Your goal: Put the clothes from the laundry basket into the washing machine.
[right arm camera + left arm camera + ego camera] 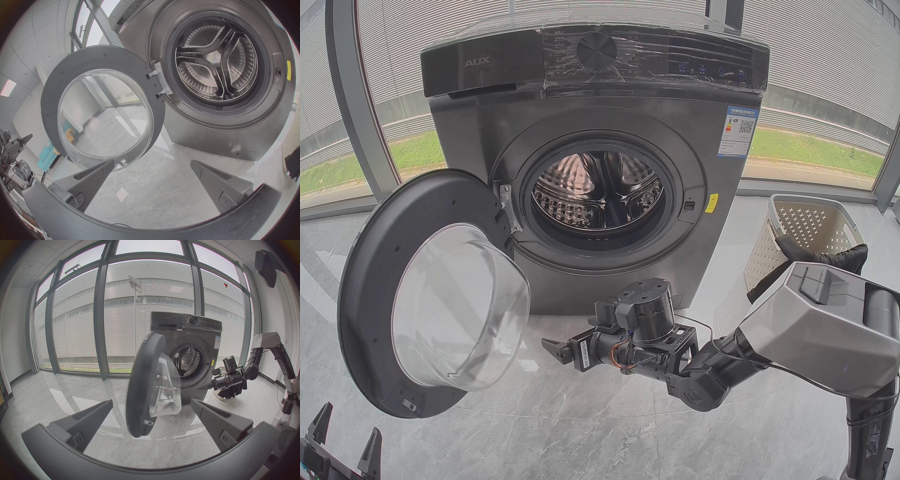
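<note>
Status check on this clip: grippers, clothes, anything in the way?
Left gripper open, empty; right gripper open, empty, low before the washer. Dark garment draped over the basket rim. Door open, drum empty, nothing blocking.

Washing machine (pixel 218 137) door (pixel 103 57) swung open, steel drum (pixel 215 59) exposed; right gripper (pixel 152 164) fingers spread above grey tiled floor (pixel 162 197).

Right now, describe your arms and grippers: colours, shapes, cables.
The right arm has an angular silver-grey shell, black joints and a black cylindrical wrist unit, with a thin black cable and orange wires along it. The right gripper and left gripper are dark grey, each with two wedge-shaped fingers tapering to points.
</note>
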Robot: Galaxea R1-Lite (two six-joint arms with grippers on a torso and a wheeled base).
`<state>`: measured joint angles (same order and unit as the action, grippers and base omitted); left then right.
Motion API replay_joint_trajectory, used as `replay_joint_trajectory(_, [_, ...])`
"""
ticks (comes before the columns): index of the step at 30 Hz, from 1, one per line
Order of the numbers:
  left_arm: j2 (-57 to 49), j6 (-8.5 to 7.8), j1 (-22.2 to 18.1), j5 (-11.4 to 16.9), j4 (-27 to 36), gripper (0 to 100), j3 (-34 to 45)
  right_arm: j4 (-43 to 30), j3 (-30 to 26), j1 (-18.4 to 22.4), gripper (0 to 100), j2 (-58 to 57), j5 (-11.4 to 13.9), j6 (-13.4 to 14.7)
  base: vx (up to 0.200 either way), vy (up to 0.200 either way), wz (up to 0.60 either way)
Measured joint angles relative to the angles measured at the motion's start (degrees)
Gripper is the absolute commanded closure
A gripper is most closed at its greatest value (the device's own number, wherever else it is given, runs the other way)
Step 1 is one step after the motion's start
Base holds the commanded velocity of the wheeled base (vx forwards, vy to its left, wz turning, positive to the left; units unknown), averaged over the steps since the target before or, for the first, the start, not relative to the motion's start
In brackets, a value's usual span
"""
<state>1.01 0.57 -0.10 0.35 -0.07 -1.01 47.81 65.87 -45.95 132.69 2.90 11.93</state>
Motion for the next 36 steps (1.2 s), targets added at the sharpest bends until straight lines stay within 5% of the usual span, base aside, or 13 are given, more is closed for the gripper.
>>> replay_joint_trajectory(13, [0.0, 0.02, 0.0, 0.0, 0.0, 0, 0.0, 0.4, -5.2, 2.5, 0, -4.6, -2.1, -0.8, 0.000, 0.000, 0.00])
replay_joint_trajectory(19, [0.0, 0.02, 0.0, 0.0, 0.0, 0, 0.0, 0.4, -16.1, 6.7, 0, -16.3, -3.8, -5.2, 0.000, 0.000, 0.00])
replay_joint_trajectory(30, [0.0, 0.00, 0.0, 0.0, 0.0, 0, 0.0, 0.3, -34.5, 13.9, 0, -37.7, -5.5, -9.0, 0.000, 0.000, 0.00])
replay_joint_trajectory(36, [0.0, 0.02, 0.0, 0.0, 0.0, 0, 0.0, 0.2, -44.9, 22.5, 0, -51.2, -5.5, -13.3, 0.000, 0.000, 0.00])
